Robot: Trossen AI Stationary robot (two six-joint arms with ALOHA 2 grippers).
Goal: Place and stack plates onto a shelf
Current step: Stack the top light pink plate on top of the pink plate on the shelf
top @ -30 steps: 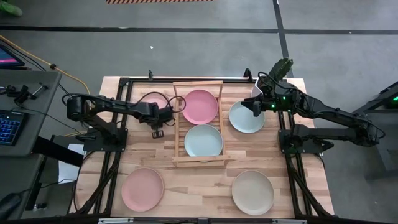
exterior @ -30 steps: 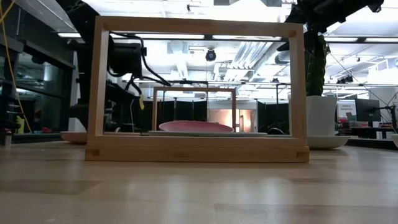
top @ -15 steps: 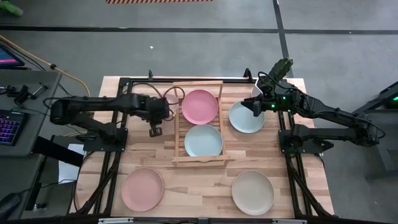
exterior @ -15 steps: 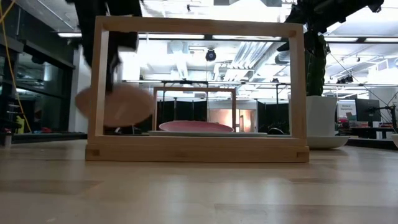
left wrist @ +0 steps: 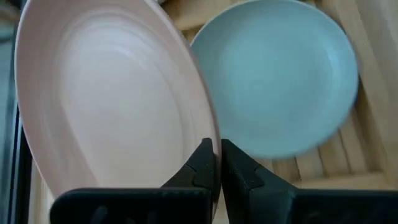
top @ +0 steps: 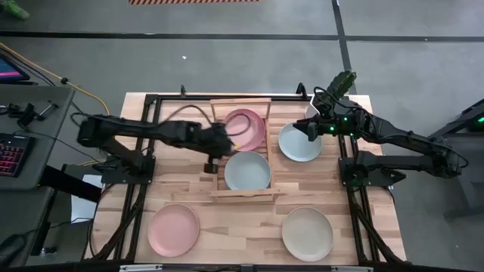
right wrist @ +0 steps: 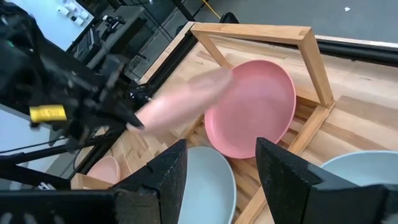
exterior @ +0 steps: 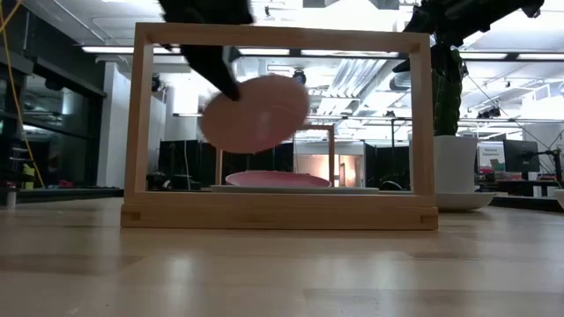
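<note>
My left gripper (top: 218, 141) is shut on a pink plate (exterior: 256, 113), which is carried tilted above the shelf's (top: 240, 195) left rail; the left wrist view shows it large (left wrist: 112, 106). Flat on the shelf's slats lie another pink plate (top: 251, 125) at the far end and a pale blue-green plate (top: 247, 171) at the near end. On the table rest a blue-green plate (top: 300, 143), a pink plate (top: 173, 229) and a cream plate (top: 307, 233). My right gripper (right wrist: 217, 168) is open and hovers by the far edge of the blue-green table plate. My left gripper pinches the pink plate's rim (left wrist: 208, 134) between its two fingers (left wrist: 200, 163). The plate is lifted clear of table and shelf. It stands tilted, with its underside toward the table's near edge (exterior: 256, 113).
A white plant pot (exterior: 454, 163) with a green plant (top: 342, 81) stands at the table's far right corner, behind the right gripper. The shelf's upright end frame (exterior: 282, 211) rises at the table's middle. A desk with a keyboard (top: 9, 155) sits left of the table.
My left gripper has lifted the pink plate off the table left of the shelf and carried it up and toward the table's right, to above the shelf's left rail. The plate went from lying flat to tilted and clear of the table. The right arm has stayed still.
</note>
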